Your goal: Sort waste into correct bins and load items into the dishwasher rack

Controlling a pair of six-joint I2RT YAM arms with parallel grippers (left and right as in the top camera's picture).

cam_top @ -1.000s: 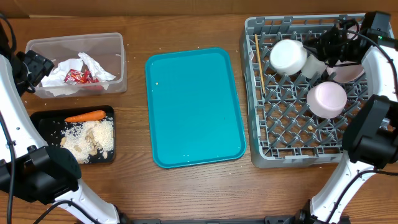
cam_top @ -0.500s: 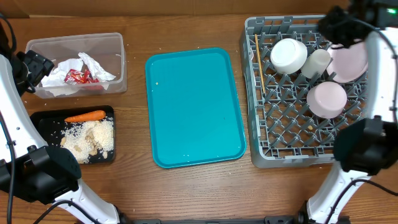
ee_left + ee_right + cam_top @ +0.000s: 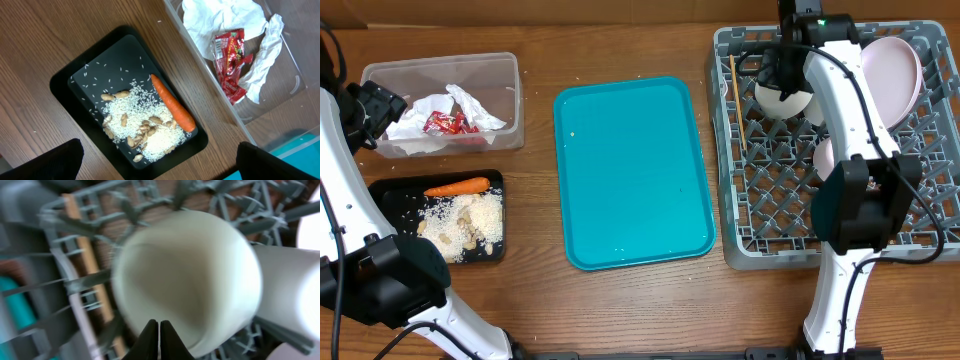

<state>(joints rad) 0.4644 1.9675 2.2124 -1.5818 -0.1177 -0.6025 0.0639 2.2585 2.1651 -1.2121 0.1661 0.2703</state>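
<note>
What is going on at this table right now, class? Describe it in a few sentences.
Waste and dishes are being sorted. The right tool, shut, is over a white bowl in the grey rack. The left tool hangs open above the black tray holding carrot and rice, and the clear tub holding napkins and a red wrapper.
</note>
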